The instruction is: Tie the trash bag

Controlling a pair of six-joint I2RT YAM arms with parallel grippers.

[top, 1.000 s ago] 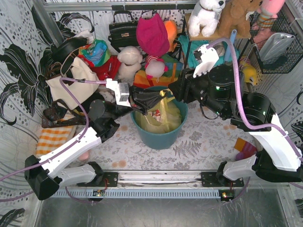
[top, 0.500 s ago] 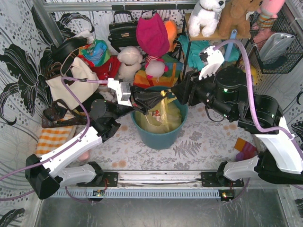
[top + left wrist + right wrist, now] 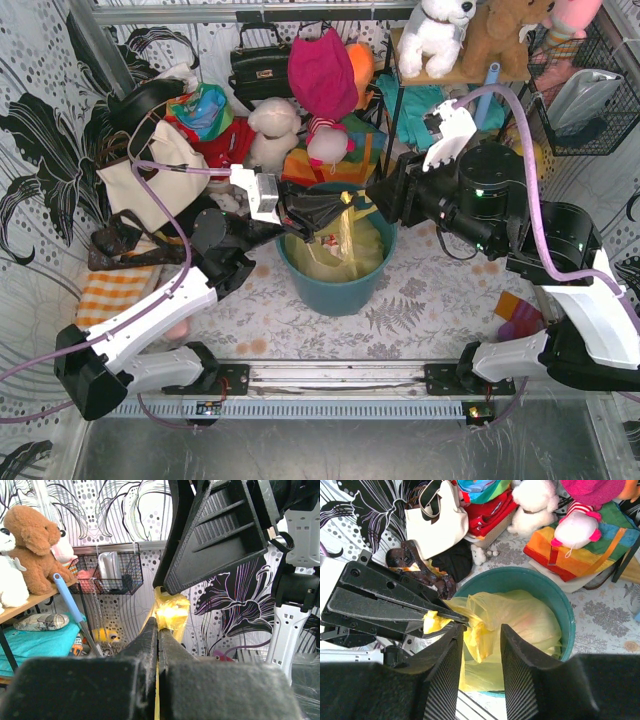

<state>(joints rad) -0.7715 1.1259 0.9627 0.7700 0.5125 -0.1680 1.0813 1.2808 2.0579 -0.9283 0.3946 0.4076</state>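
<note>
While left claw (image 3: pixel 158 626) pinches trash bag (image 3: pixel 520 615) end, right claw (image 3: pixel 482 629) gapes beside.

Trash bag (image 3: pixel 525 615): thin, crinkly, translucent plastic, slightly glossy.

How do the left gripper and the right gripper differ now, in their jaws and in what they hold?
The left gripper is shut, pinching a yellow end of the bag; the right gripper is open, its fingers apart, and seems to grip nothing. The left gripper reaches over the bin from the left side, the right gripper from the right. Both have black fingers and meet nearly tip to tip above the bin.
</note>
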